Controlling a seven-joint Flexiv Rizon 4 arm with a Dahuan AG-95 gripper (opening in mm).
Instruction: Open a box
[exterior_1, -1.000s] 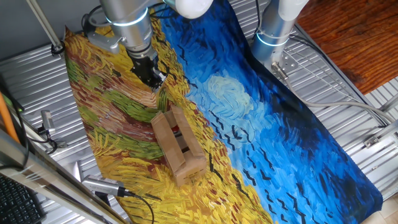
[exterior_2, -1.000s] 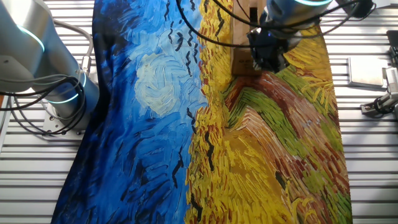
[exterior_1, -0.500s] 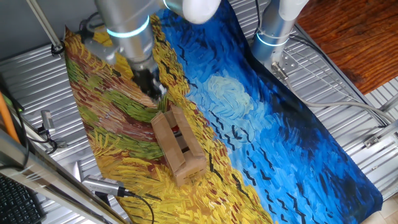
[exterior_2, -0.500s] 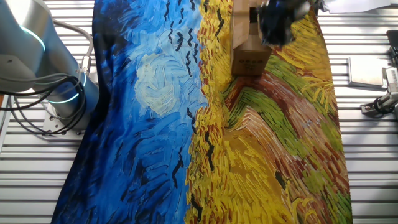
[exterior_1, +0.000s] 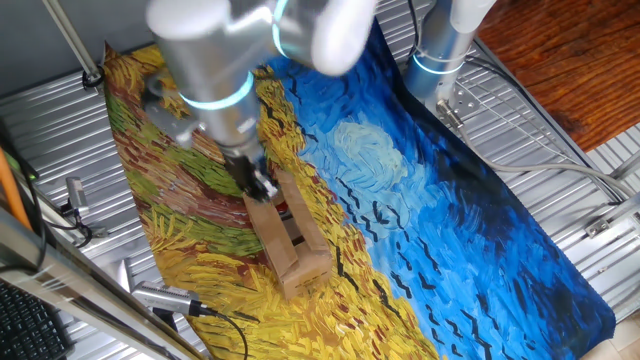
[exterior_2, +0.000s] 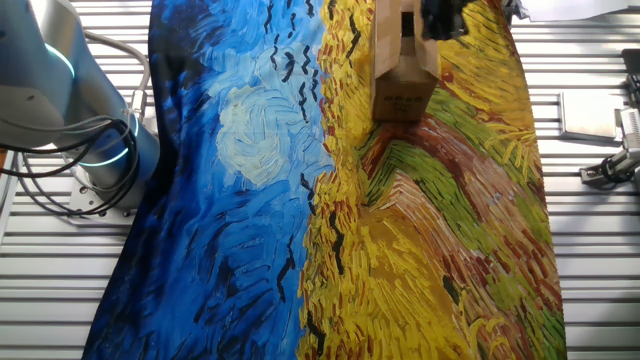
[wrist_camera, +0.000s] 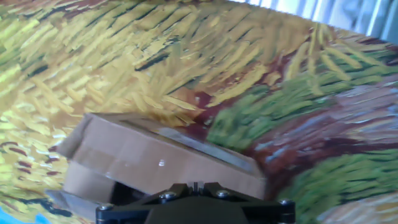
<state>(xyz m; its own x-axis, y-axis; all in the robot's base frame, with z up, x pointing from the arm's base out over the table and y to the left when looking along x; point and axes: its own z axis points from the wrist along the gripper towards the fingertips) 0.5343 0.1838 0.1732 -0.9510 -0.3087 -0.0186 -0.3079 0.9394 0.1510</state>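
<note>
The brown cardboard box (exterior_1: 290, 238) lies on the yellow part of the painted cloth, long side running away from the camera, with its top flaps folded inward, a gap between them. A bit of red (exterior_1: 283, 212) shows inside it. My gripper (exterior_1: 262, 187) hangs at the box's far end, just over the top edge. In the other fixed view the box (exterior_2: 402, 62) is at the top edge and the gripper (exterior_2: 441, 18) is blurred beside its right side. In the hand view the box (wrist_camera: 158, 162) fills the lower left, right below my gripper (wrist_camera: 196, 185), whose fingertips are together with nothing between them.
The painted cloth (exterior_1: 420, 200) covers the table. A second arm's base (exterior_1: 440, 50) stands at the back and shows at the left in the other fixed view (exterior_2: 90, 130). Metal tools (exterior_1: 165, 298) lie at the front left. A clamp (exterior_2: 610, 170) sits off the cloth.
My gripper has moved from behind the box forward to the box's far end. The box has not visibly moved.
</note>
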